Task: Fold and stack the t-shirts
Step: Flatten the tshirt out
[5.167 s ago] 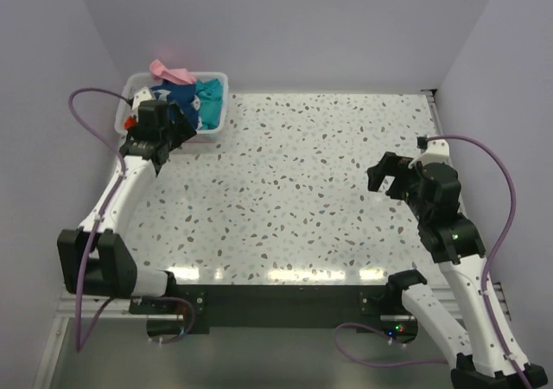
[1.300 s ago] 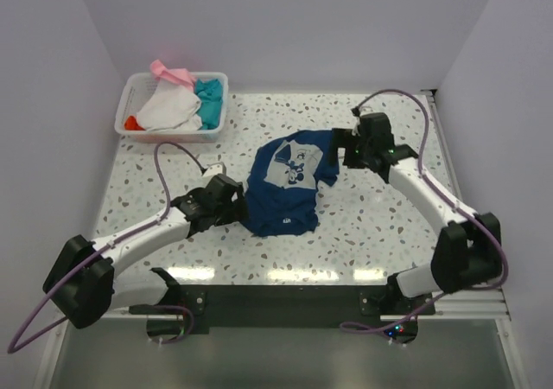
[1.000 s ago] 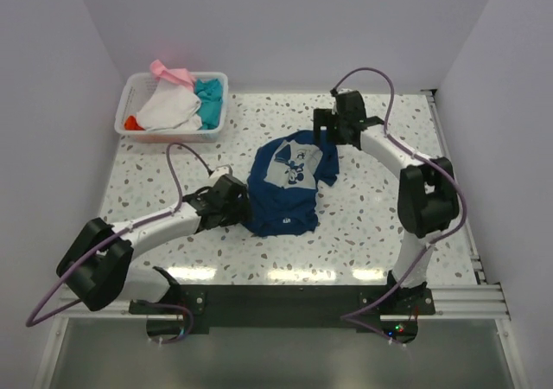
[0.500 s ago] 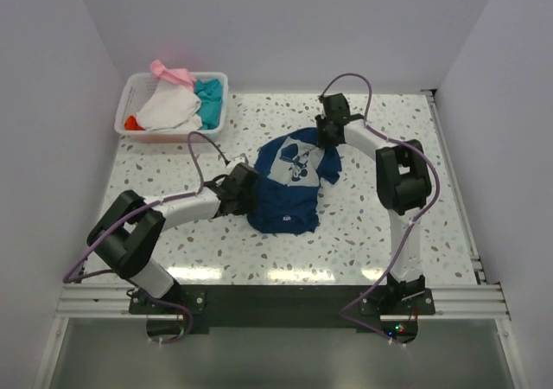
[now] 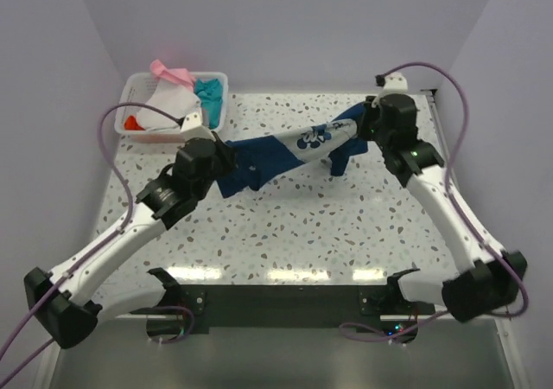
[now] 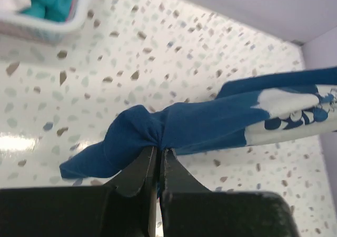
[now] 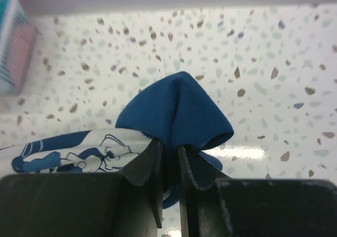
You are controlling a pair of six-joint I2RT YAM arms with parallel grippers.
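Navy tee (image 5: 285, 149) pulled into a long band btwn both arms, over centre of surface (image 5: 302, 233). L jaws clamped tight on its bunched 8 o'clock end; R jaws pinched on 2 o'clock end. Other tees sit in basket (image 5: 218, 112) at 10 o'clock corner.

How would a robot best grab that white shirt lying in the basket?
Probably pinch a raised fold of the white t-shirt from straight above: it lies crumpled atop the pile, and the basket walls block sideways approaches. Right now the left gripper and right gripper both clamp the navy t-shirt.
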